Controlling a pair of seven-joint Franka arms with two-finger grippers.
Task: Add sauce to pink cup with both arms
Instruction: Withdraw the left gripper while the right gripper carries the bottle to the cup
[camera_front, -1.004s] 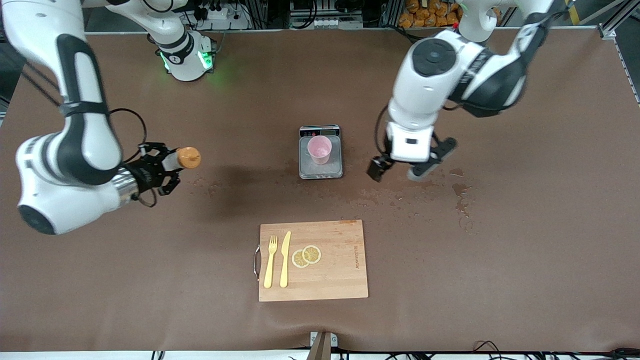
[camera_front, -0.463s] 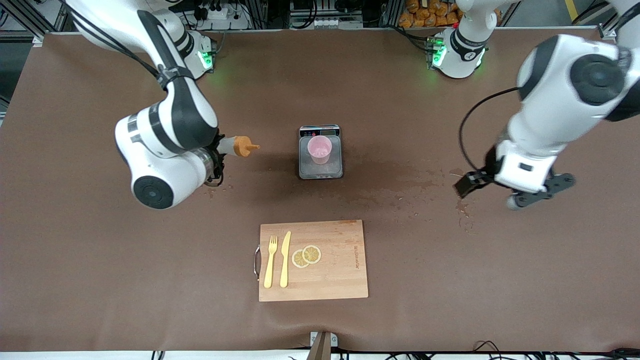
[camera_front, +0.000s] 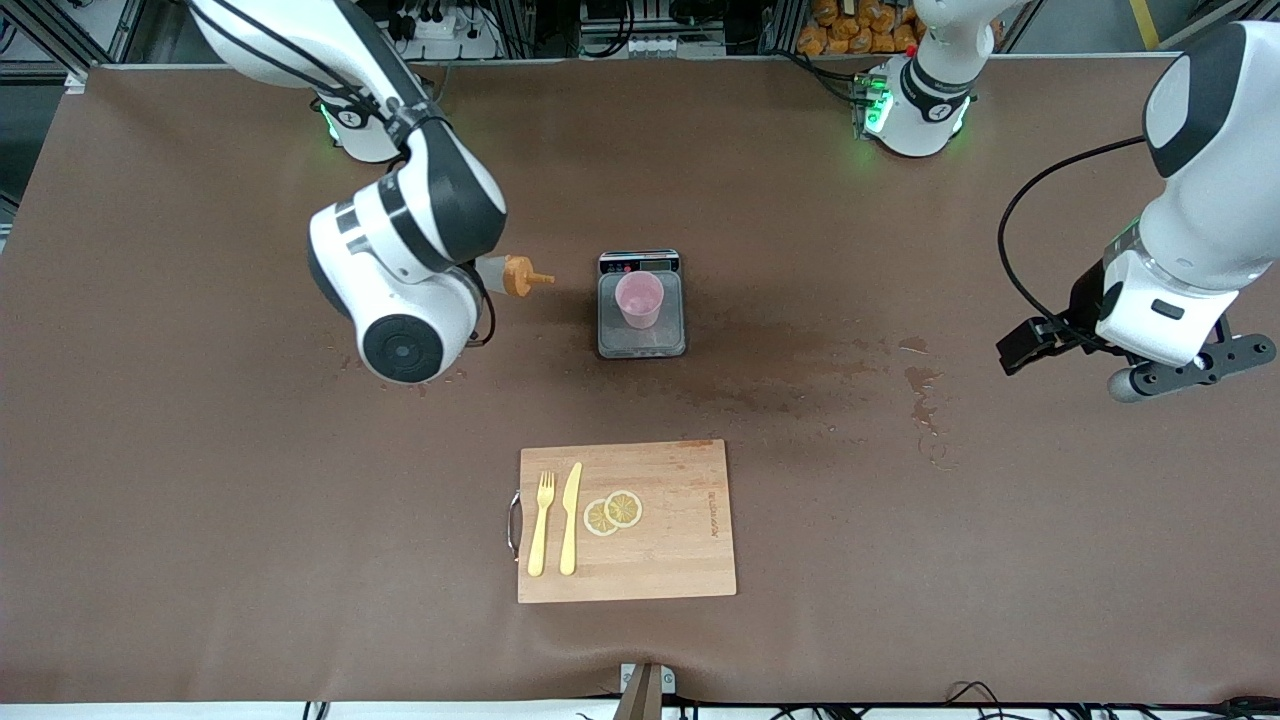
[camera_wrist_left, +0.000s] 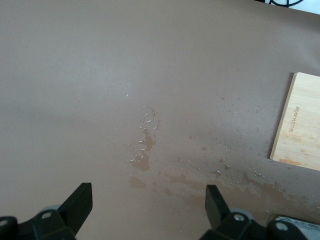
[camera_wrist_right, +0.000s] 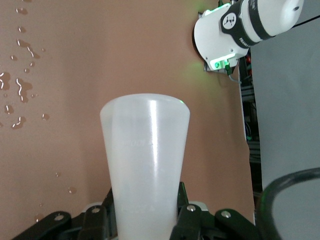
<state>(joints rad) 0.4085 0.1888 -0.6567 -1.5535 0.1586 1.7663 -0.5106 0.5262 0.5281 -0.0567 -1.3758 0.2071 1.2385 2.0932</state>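
From the front, the right gripper (camera_front: 478, 290) holds the sauce (camera_front: 512, 275) sideways just short of the cup (camera_front: 639, 298), where it may drip early, while the wrist views show the clamped bottle and the left gripper (camera_wrist_left: 147, 210) released, waiting.

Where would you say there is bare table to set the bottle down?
Bare table lies between the scale and the cutting board, though wet near the scale. It is crowded beside the cup, where the right gripper holds the bottle.
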